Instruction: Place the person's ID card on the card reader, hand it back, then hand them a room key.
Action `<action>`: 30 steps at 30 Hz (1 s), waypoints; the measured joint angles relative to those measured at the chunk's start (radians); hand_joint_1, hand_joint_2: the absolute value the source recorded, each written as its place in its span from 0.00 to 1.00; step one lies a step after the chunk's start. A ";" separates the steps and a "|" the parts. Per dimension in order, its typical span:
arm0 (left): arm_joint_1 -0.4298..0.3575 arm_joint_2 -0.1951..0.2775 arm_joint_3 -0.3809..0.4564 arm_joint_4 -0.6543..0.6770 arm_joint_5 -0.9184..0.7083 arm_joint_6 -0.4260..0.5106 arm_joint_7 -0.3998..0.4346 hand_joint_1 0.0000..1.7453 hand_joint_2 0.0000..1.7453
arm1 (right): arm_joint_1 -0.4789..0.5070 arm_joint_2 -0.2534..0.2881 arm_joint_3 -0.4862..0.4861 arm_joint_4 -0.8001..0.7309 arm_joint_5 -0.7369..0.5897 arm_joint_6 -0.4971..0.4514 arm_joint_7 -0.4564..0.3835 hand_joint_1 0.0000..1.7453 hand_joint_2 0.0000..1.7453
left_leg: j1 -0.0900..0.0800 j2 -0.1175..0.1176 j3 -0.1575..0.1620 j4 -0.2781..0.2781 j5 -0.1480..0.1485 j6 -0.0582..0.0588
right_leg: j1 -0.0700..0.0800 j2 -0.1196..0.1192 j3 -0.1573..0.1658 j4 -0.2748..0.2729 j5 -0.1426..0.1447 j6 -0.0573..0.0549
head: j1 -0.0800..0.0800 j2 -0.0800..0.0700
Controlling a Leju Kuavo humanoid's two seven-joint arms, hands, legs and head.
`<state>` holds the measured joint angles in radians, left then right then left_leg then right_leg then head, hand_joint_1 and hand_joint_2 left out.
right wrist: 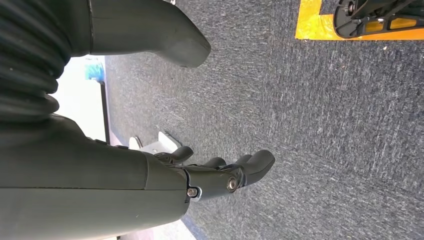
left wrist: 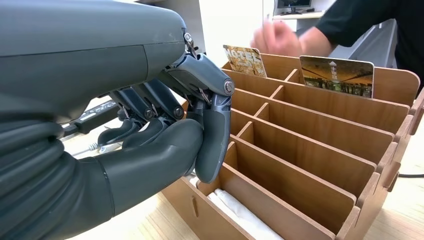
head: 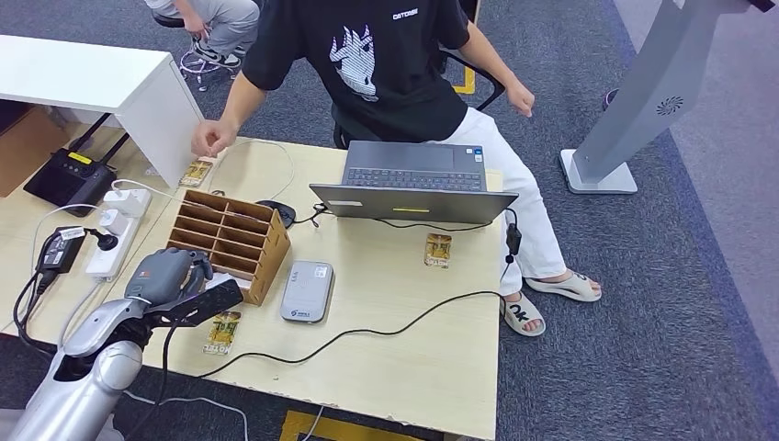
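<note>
A card [head: 222, 331] is seen lying flat on the counter [head: 404, 349] beside the grey card reader [head: 307, 290], whose top is bare. The left hand [head: 170, 274] is held at the near end of the wooden card rack [head: 230, 241], fingers [left wrist: 212, 135] curled in with nothing visibly pinched. A room key appears yet to be drawn and handed over. The right hand [right wrist: 220, 175] is held loosely spread, empty, above grey carpet. A person's hand [head: 211, 138] moves in the air by a card at the counter's far edge, near a laptop [head: 413, 184].

Even, bright indoor light falls on the table [head: 404, 303] with soft, faint shadows and no strong glare, while the left wrist view blurs the person's moving hand [left wrist: 277, 37] and its white background is overexposed.
</note>
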<state>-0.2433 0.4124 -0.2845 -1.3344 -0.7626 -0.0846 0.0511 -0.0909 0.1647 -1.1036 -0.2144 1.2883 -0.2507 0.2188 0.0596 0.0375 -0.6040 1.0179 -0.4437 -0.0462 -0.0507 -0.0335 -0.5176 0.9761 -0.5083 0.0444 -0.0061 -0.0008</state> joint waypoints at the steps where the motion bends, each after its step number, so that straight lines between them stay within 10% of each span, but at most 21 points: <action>1: 0.000 0.000 0.000 0.000 0.000 0.000 0.000 1.00 1.00 | 0.000 0.000 0.000 0.000 0.000 0.000 0.000 0.00 1.00 | 0.000 0.000 0.000 0.000 0.000 0.000 | 0.000 0.000 0.000 0.000 0.000 0.000 | 0.000 0.000; 12: -0.001 -0.001 -0.008 0.007 -0.022 0.015 0.011 1.00 1.00 | 0.000 0.000 0.000 0.000 0.003 0.006 0.012 0.00 1.00 | 0.000 0.000 0.000 0.000 0.000 0.000 | 0.000 0.000 0.000 0.000 0.000 0.000 | 0.000 0.000; 16: -0.005 -0.006 -0.011 0.009 -0.027 0.045 0.012 0.00 1.00 | 0.000 0.000 0.000 0.000 0.003 0.006 0.009 0.00 1.00 | 0.000 0.000 0.000 0.000 0.000 0.000 | 0.000 0.000 0.000 0.000 0.000 0.000 | 0.000 0.000; 30: -0.012 0.015 -0.011 -0.110 -0.037 0.069 0.019 0.00 1.00 | 0.000 0.000 0.000 0.000 -0.014 0.003 -0.002 0.00 1.00 | 0.000 0.000 0.000 0.000 0.000 0.000 | 0.000 0.000 0.000 0.000 0.000 0.000 | 0.000 0.000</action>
<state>-0.2557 0.4273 -0.2953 -1.4445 -0.8000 -0.0159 0.0697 -0.0907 0.1645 -1.1036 -0.2144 1.2739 -0.2481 0.2165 0.0596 0.0375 -0.6040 1.0179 -0.4437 -0.0462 -0.0506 -0.0335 -0.5176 0.9765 -0.5083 0.0444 -0.0060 -0.0008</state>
